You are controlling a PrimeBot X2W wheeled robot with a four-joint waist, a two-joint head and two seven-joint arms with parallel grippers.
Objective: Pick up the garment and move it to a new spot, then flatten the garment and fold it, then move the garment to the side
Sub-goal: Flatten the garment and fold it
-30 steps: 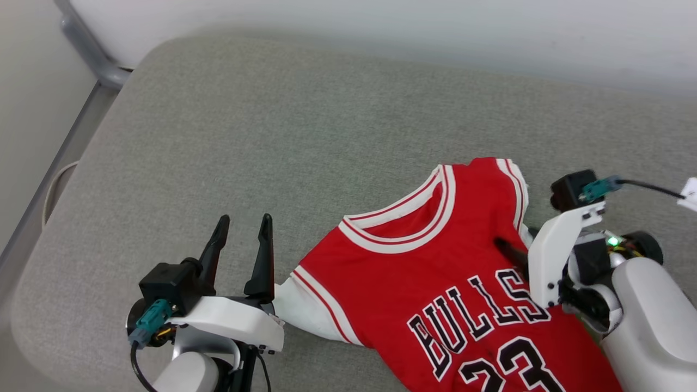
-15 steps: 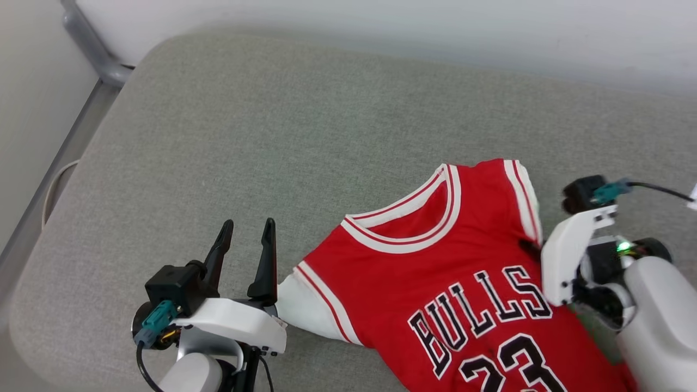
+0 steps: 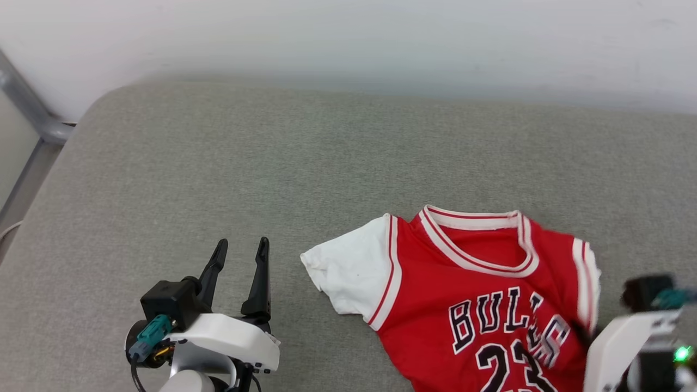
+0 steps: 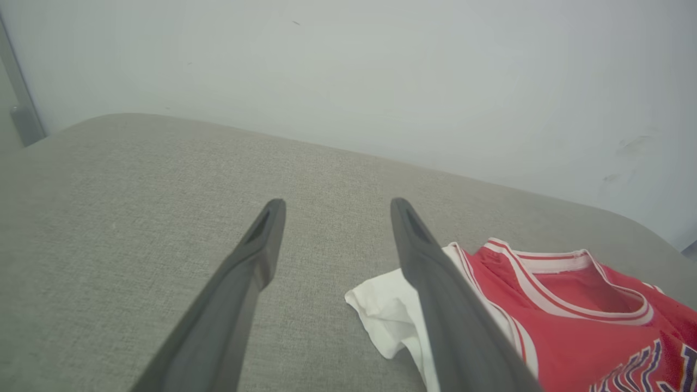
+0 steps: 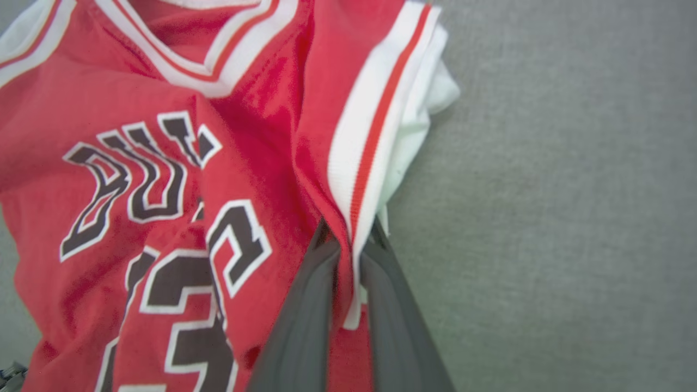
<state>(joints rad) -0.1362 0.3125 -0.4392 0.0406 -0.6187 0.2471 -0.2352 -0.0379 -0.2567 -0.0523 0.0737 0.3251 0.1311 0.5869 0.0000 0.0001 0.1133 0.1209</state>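
1. Right claw (image 5: 348, 234) pinches the shirt (image 5: 163, 109) at its right armhole. Its fingers are pressed together on the striped trim, with red cloth bunched between them.
2. Left claw (image 3: 243, 241) is spread wide and empty. It hovers over the cushion (image 3: 272, 163) to the left of the shirt, near the white left sleeve (image 3: 348, 272) but apart from it.
3. Shirt lies front up on the near right part of the cushion, collar toward the far wall (image 3: 348, 43). Its lower part runs off the near edge of the head view. The right side is creased, and the lettering puckers toward the grip.
4. Risk: only one edge is held. A pull from that side alone would likely drag the shirt askew and bunch it, leaving more to flatten at the new spot.
5. Risk: the pinch looks shallow and sits mostly on trim. The smooth cloth could slide out if the lift is quick.
6. Risk: the right sleeve (image 5: 430, 81) sits tucked under the armhole. Lifting could fold it further beneath the body, where it would be hard to find.
7. Risk: a shirt swinging left could catch on the open left claw.
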